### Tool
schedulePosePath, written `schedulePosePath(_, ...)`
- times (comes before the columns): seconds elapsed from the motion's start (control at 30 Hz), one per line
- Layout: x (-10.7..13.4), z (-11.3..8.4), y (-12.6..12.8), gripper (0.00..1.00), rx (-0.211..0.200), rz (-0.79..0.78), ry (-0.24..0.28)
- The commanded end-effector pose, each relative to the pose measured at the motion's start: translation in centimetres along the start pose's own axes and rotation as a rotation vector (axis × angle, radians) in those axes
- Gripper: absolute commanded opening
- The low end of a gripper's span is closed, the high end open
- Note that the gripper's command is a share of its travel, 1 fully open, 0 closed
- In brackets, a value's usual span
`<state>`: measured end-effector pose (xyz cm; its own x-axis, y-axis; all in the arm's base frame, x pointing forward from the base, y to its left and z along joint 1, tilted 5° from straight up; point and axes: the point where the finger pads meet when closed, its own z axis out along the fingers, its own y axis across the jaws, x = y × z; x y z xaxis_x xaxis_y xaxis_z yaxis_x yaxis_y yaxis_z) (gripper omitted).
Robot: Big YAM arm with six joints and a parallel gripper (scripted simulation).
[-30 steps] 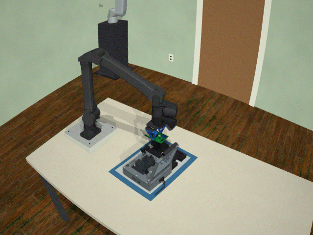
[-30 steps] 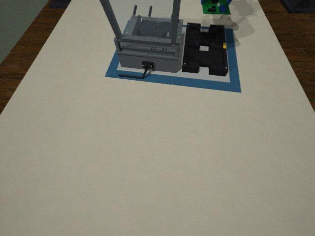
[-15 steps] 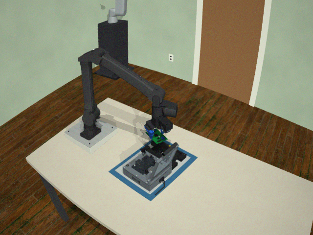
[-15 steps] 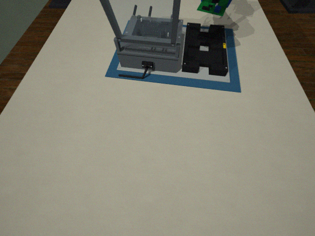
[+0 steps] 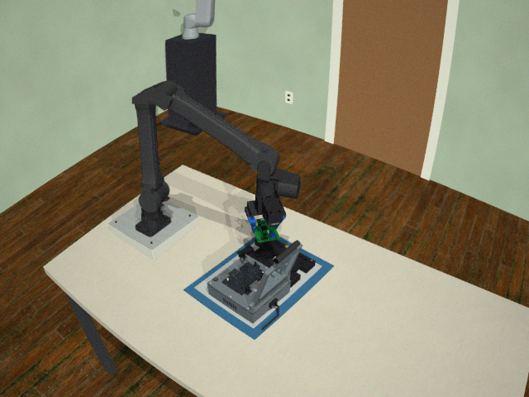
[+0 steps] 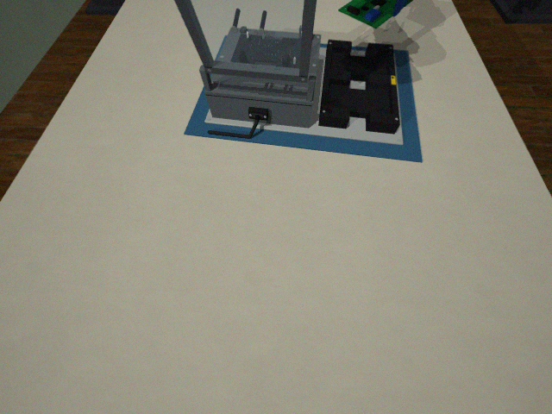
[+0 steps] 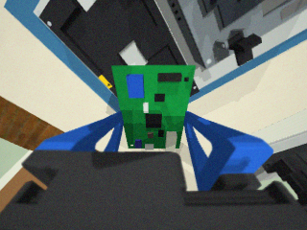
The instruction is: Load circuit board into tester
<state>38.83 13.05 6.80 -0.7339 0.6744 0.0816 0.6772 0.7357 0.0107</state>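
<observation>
The flat green circuit board, which we judge light, stiff and fragile, hangs above the black plastic tray, pinched by its long edges in our blue-fingered gripper.

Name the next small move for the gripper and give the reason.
Probably carry the circuit board sideways toward the tester. The gripper is shut on the board, which hangs in the air beyond the tray, both pockets bare, while the tester's lid stands open.
</observation>
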Motion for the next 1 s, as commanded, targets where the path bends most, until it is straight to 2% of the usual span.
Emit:
schedulePosePath(0.0,-1.73,-2.76,2.47,0.72,-0.070,0.134,-0.039)
schedulePosePath(0.1,-1.73,-2.75,2.47,0.72,-0.070,0.157,-0.038)
schedulePosePath(0.6,-1.72,-2.72,2.43,0.72,-0.075,0.471,-0.026)
schedulePosePath(0.97,-1.71,-2.71,2.42,0.72,-0.076,0.626,-0.021)
